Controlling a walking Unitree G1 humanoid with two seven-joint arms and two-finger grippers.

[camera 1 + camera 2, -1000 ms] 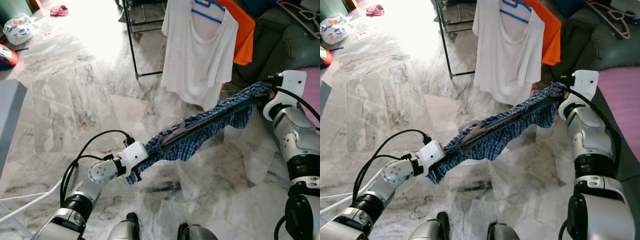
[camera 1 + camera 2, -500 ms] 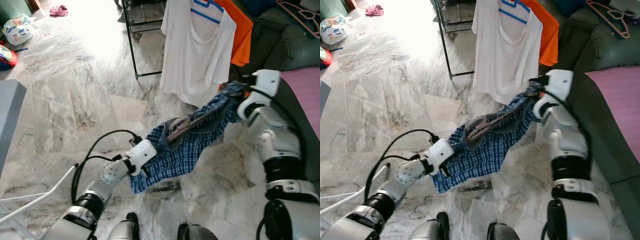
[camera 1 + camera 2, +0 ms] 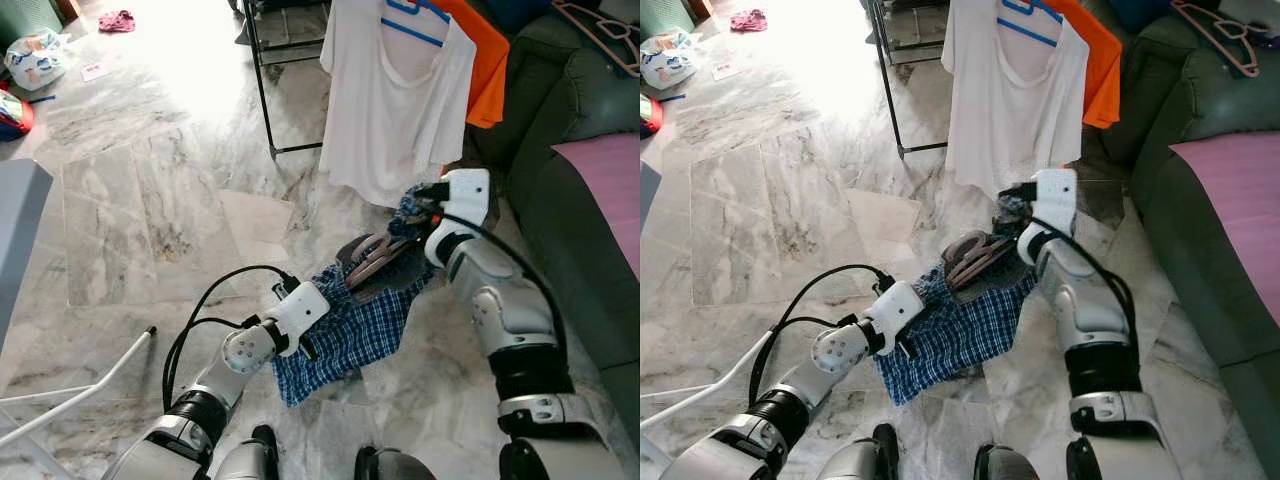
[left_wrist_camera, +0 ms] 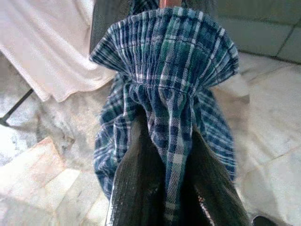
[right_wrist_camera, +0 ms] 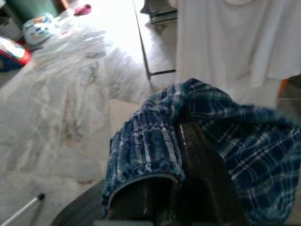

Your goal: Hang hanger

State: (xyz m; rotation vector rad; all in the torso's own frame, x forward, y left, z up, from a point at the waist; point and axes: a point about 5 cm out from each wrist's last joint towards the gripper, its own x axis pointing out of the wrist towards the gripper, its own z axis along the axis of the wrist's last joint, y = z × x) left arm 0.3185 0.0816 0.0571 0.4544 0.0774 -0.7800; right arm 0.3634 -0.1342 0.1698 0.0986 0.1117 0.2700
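Here the 2 grippers hold 1 blue plaid garment point(image 3: 350, 335) between them, above the marble floor point(image 3: 150, 200). The left gripper point(image 3: 312, 325) sits at about 7 o'clock in the head view and is clenched on the lower end of the cloth; in the left wrist view its 2 black fingers point(image 4: 136, 188) press a fold of plaid between them. The right gripper point(image 3: 425, 195) is at approx. 3 o'clock from the frame centre, and it grasps the upper end of the garment; in the right wrist view the cloth is bunched over its dark fingers point(image 5: 197, 155). The garment sags between the 2 holds. A brownish hanger point(image 3: 372, 262) lies across the upper part of the cloth, between the grippers, touching the fabric; it is tilted and not on any rail.

At 12 o'clock a white T-shirt point(image 3: 395, 100) hangs on a blue hanger point(image 3: 418, 20), and an orange garment point(image 3: 490, 60) hangs just beside it, on the right. A black rack frame point(image 3: 265, 90) stands to the left of the T-shirt. At 2 o'clock there is a dark green sofa point(image 3: 580, 90) with a pink hanger point(image 3: 605, 35) on it and a pink cover point(image 3: 610, 180) on the seat. A white pole point(image 3: 80, 385) lies on the floor at 8 o'clock.
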